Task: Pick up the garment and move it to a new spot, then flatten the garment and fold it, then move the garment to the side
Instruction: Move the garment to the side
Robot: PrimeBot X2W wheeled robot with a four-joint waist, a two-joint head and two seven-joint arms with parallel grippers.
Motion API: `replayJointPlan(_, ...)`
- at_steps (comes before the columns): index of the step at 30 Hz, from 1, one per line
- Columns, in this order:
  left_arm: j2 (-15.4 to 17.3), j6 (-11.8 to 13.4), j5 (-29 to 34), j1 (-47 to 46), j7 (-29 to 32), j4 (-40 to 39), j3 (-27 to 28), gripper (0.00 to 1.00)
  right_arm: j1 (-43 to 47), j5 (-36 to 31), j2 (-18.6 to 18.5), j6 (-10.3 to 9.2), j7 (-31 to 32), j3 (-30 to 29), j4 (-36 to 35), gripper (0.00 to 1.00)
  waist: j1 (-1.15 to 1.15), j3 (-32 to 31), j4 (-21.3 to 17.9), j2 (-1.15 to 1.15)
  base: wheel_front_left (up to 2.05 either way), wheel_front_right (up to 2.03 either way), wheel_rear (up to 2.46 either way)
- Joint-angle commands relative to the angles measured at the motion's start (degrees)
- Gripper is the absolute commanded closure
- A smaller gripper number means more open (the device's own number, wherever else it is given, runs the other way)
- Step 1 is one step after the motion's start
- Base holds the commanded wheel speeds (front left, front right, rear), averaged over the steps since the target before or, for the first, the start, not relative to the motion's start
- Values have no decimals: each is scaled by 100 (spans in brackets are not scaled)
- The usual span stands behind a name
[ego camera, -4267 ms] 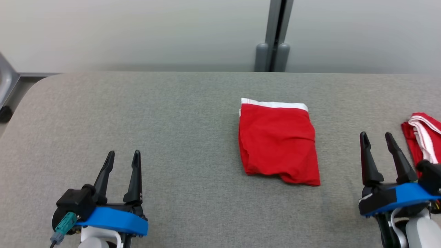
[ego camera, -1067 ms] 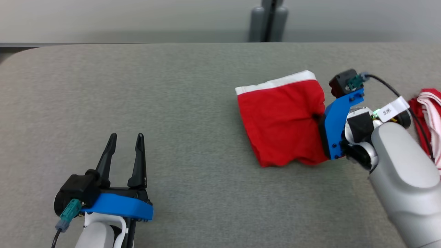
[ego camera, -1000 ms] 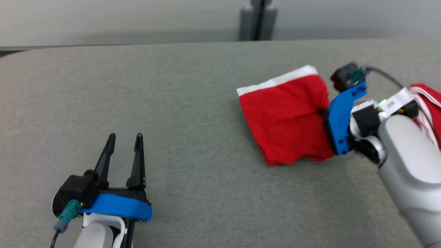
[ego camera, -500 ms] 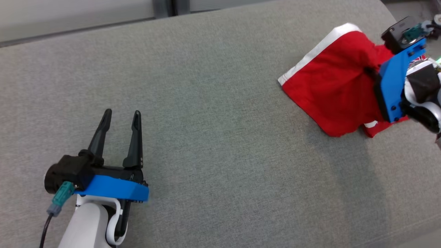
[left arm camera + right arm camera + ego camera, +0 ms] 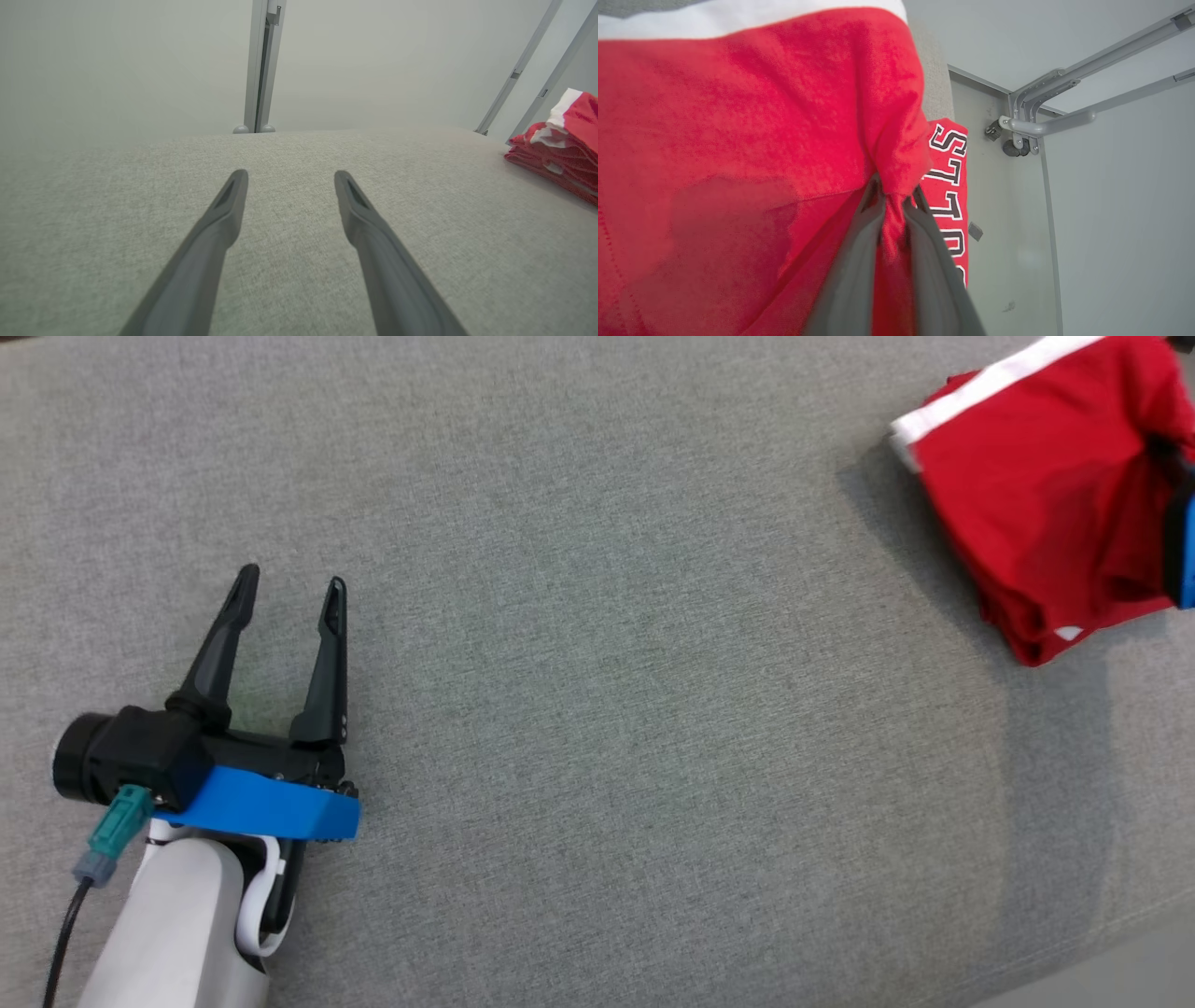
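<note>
The garment is red with a white waistband and hangs bunched at the head view's upper right, casting a shadow on the grey table. In the right wrist view my right gripper is shut on a pinched fold of the garment, whose white band runs along the top. A blue part of that gripper shows at the head view's right edge. My left gripper stands open over bare table at the lower left, far from the garment. Between its fingers there is nothing.
Another red garment with black-and-white lettering lies just beyond the held one. A stack of red cloth sits at the table's right end. A grey metal frame stands beyond the table. The table's front edge crosses the lower right corner.
The head camera has swung and tipped down. My right gripper has carried the garment off to the right, towards the other red clothes. My left gripper has stayed open and moved lower.
</note>
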Motion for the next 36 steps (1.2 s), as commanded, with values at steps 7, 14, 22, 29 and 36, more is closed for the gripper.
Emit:
replayJointPlan(7, 265, 30, 75, -123, 140, -252, 5, 0, -203, -530, 180, -5, -692, -733, 1130, 100, 0, 236, 79, 0, 0, 0, 0)
replayJointPlan(14, 343, 68, 42, -16, 241, -382, 8, 0, -214, -718, 566, -5, -1134, -1344, 1888, 0, 0, 226, 75, 0, 0, 0, 0)
replayJointPlan(22, 186, 138, -23, 110, 160, -202, -57, 0, -236, -901, 884, -4, -1874, -1743, 2324, 0, 0, -241, 181, 0, 0, 0, 0)
replayJointPlan(29, -141, 187, -243, 511, 8, 270, 54, 0, 563, -463, 1402, -4, -2861, -1851, 1900, 0, 0, -1200, 519, 0, 0, 0, 0)
replayJointPlan(36, -396, 211, -325, 945, -20, 389, 312, 0, 1940, 199, 1531, -4, -3192, -1718, 615, 0, 0, -1952, 955, 0, 0, 0, 0)
